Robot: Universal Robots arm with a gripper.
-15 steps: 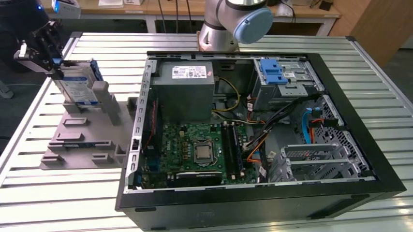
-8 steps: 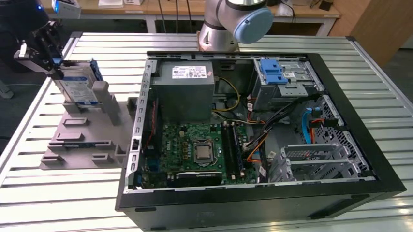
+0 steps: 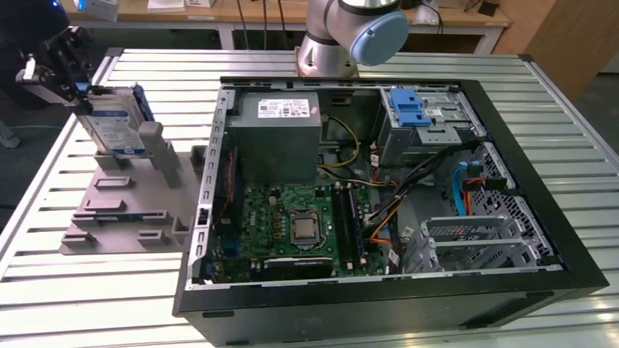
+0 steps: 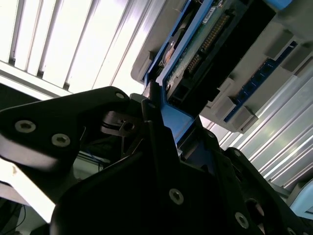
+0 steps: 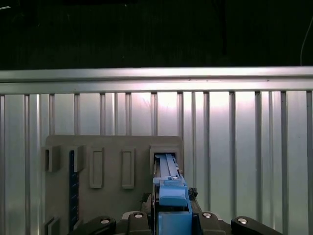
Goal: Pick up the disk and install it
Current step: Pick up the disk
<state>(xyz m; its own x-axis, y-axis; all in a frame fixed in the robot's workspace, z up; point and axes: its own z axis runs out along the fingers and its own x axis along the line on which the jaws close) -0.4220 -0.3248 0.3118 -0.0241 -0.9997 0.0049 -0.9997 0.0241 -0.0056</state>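
Right now we see the gripper clamped on the disk. Its fingers squeeze the blue frame at the disk's top end, one on each side. In both wrist views the frame sits tight between them. The disk stands up on its end over a slot in the grey stand. We cannot tell if its low end touches the slot or hangs just above it. The stand lies flat on the table, near the table's edge on the exterior view's left, toward the far corner. Just beside the stand is the open computer, which takes up the middle of the table. The arm rises behind the computer, at the table's far edge.
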